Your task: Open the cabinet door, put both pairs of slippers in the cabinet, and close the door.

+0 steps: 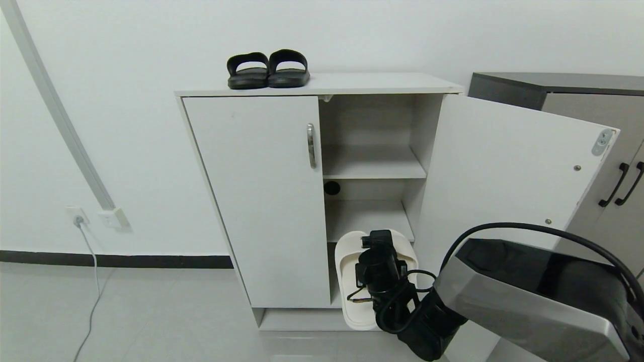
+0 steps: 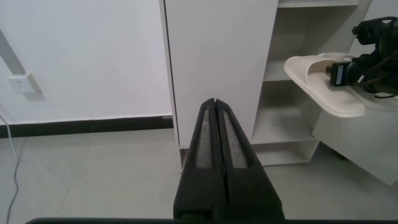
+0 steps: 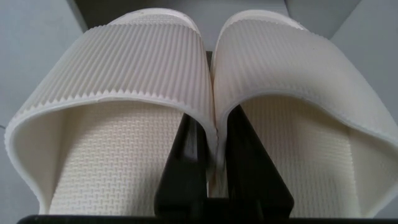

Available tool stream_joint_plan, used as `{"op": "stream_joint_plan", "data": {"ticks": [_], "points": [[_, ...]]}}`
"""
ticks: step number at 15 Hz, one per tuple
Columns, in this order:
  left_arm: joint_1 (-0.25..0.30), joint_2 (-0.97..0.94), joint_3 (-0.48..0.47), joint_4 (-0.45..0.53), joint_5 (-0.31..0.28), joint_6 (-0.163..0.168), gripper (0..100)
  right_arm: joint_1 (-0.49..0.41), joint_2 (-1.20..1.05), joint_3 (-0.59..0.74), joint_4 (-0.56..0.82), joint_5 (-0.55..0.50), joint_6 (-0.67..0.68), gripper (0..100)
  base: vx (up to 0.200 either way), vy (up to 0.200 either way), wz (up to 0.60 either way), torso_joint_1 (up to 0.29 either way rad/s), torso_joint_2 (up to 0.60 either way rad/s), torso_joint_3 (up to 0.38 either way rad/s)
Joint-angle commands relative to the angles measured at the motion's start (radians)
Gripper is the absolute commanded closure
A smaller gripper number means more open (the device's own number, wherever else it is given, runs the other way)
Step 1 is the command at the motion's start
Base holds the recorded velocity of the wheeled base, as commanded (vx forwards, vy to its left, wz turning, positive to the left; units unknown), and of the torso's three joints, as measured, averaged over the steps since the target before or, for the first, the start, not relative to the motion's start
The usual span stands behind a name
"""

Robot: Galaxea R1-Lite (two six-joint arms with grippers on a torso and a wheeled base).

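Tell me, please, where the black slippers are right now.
In the head view, the black slippers sit atop the white cabinet, toward its left end, above the closed door.

A white cabinet (image 1: 251,201) is stood on the grey floor (image 1: 151,311), against the wall. On its top (image 1: 382,81), toward the left end, a pair of black slippers (image 1: 268,70) is laid side by side, touching. Inside, an upper shelf (image 1: 372,163) and a lower shelf (image 1: 367,218) are exposed. A cable (image 1: 98,284) is trailed across the floor.
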Motion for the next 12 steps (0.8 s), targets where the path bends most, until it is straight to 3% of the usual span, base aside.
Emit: {"op": "stream_joint_plan", "data": {"ticks": [1, 5, 12], "points": [[0.000, 0.002, 0.000, 0.000, 0.000, -0.002, 100, 0.000, 0.022, -0.010, -0.005, -0.003, 0.000, 100, 0.000, 0.000, 0.00, 0.000, 0.00, 0.000], [0.000, 0.002, 0.000, 0.000, 0.000, 0.000, 100, 0.000, 0.071, -0.044, -0.038, -0.004, -0.003, 100, 0.000, 0.000, 0.00, 0.001, 0.00, -0.024], [0.000, 0.002, 0.000, 0.000, 0.000, 0.001, 100, 0.000, 0.095, -0.058, -0.039, -0.009, -0.008, 100, 0.000, 0.000, 0.00, 0.004, 0.00, -0.180]]}}
